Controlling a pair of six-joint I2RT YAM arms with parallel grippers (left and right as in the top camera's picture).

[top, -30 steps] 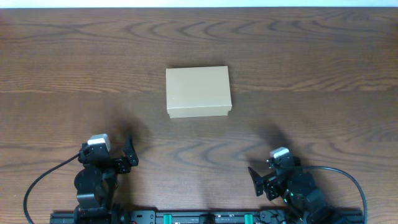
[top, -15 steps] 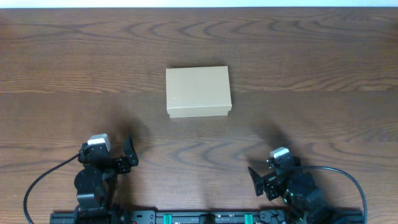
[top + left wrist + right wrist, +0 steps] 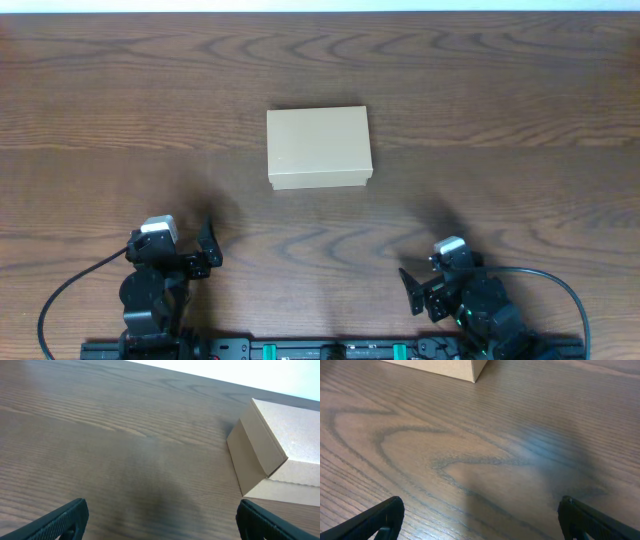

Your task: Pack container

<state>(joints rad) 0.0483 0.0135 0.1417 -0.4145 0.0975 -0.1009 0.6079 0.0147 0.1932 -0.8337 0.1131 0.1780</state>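
Observation:
The container [image 3: 318, 147] is a small tan-brown cardboard box with its flap lid shut, standing at the middle of the wooden table. It also shows at the right edge of the left wrist view [image 3: 275, 455], and its corner shows at the top of the right wrist view [image 3: 445, 367]. My left gripper [image 3: 205, 255] rests near the front left edge, open and empty, with its fingers wide apart in the left wrist view [image 3: 161, 520]. My right gripper [image 3: 412, 288] rests near the front right edge, open and empty, as the right wrist view [image 3: 480, 517] shows. Both are well short of the container.
The wooden table [image 3: 500, 120] stretches around the box, and its far edge meets a white strip at the top. A black rail [image 3: 330, 350] with the arm bases runs along the front edge.

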